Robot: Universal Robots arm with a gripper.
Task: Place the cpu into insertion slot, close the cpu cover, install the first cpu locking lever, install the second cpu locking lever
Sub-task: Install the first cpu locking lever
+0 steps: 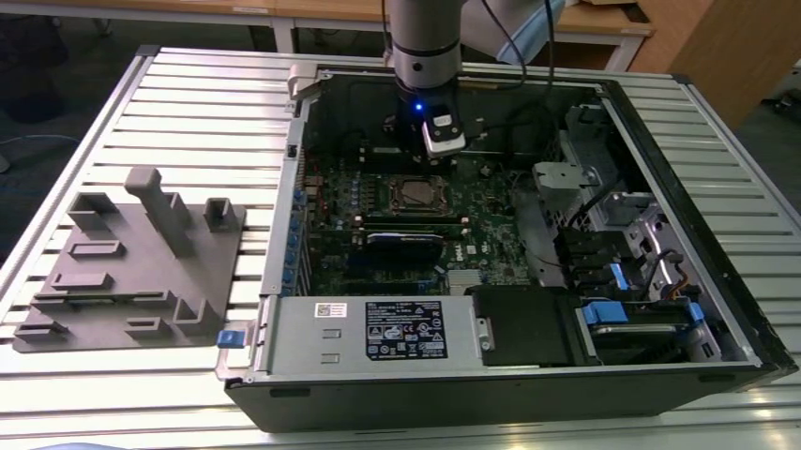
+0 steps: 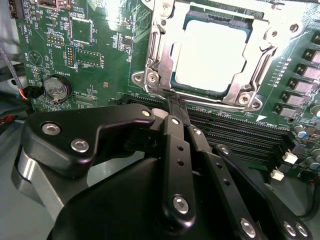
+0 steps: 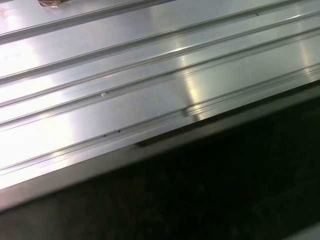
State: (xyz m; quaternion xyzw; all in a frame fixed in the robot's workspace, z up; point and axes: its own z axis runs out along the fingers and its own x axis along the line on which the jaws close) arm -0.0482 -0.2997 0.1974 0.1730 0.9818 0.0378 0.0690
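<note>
On the slatted aluminium tabletop (image 1: 201, 103), an open black computer case (image 1: 738, 309) holds a green circuit board (image 2: 80, 55). Its square, metal-rimmed insertion slot (image 2: 200, 95) lies just ahead of the black two-fingered tool (image 2: 176, 107), near edge across the tips. The thin silvery cpu cover (image 2: 159, 55) appears down around the pale silvery square cpu (image 2: 212, 55) seated inside. The tool is pinched together, with nothing visibly held.

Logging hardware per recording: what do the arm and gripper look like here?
The arm is a silvery-grey cylinder with a dark wrist section carrying a lit blue light and a pale block. Dark cables run beside it. The gripper is matte black, built of jointed links fastened with silver screws.
</note>
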